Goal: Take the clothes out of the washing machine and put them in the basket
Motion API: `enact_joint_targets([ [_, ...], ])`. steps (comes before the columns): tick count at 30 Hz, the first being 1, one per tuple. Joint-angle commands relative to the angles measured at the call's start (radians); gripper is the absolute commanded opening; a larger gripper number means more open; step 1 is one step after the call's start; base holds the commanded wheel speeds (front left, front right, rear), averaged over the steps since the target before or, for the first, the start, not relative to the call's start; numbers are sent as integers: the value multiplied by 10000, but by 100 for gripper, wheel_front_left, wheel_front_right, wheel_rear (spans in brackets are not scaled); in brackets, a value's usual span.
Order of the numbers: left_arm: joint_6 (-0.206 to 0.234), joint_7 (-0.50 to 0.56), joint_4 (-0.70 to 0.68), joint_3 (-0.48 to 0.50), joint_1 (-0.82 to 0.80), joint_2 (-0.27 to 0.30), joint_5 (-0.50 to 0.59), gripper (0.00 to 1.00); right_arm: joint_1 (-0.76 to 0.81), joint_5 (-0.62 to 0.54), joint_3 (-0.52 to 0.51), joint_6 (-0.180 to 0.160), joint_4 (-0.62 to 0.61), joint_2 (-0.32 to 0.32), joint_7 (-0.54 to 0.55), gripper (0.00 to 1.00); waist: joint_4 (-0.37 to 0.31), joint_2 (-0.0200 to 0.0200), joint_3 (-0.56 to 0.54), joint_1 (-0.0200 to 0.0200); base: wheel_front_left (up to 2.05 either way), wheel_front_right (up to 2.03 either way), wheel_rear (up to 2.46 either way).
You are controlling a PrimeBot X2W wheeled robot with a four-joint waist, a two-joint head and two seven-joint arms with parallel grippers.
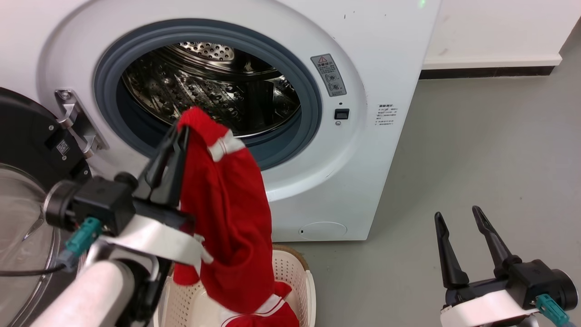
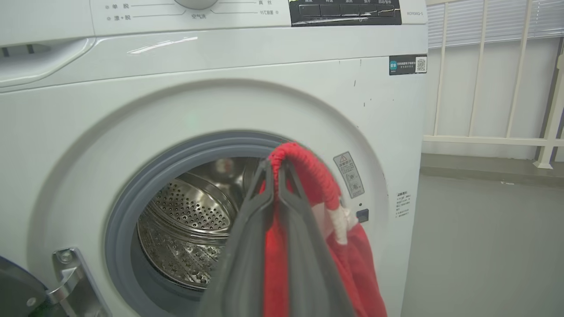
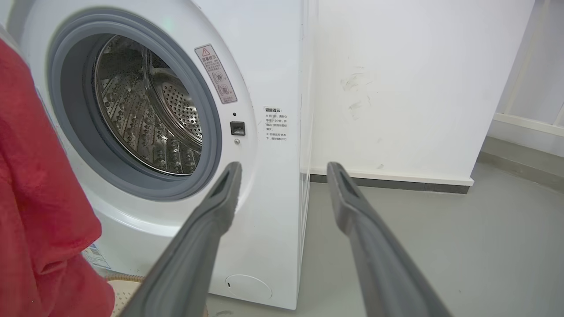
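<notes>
1. Red-and-white garment point(image 1: 227, 204) hangs from our left gripper point(image 1: 180, 130), fingers clamped on its top fold, held clear of the washing machine point(image 1: 386, 68).
2. Its lower end hangs above the cream basket point(image 1: 297, 272) directly beneath, still to be lowered before release, we judge.
3. Our right gripper point(image 1: 456, 211) waits aside over the floor point(image 1: 476, 145), fingers apart, empty.
4. The steel drum point(image 1: 204, 91) looks bare from here.

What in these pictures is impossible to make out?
- Basket: head view, mostly behind the red garment, cut by the bottom edge.
- Drum: right wrist view, lowest part behind the grey rim; leftover clothes unknowable.
- Warning sticker: head view, print too small.
- Door: head view, cut by the left edge.
</notes>
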Motion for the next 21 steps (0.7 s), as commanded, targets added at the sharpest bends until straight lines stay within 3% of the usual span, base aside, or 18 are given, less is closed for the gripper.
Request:
enact_joint_targets([
  [1, 27, 31, -38, -68, 232, 6, -39, 0, 69, -25, 3, -7, 0, 6, -24, 100, 7, 0, 26, 0, 0, 0, 0],
  [12, -218, -125, 1260, -837, 1297, -371, -321, 0, -379, -106, -56, -7, -132, 6, -24, 100, -94, 0, 865, 0, 0, 0, 0],
  [17, -624, -295, 2638, -1155, 1151, -857, -514, 0, -807, -158, -97, -7, -267, 6, -24, 100, -221, 0, 1741, 0, 0, 0, 0],
  [21, -1238, -411, 4074, -1347, 721, -1318, -749, 0, -1298, -157, -268, -7, -404, 6, -24, 100, -377, 0, 2639, 0, 0, 0, 0],
])
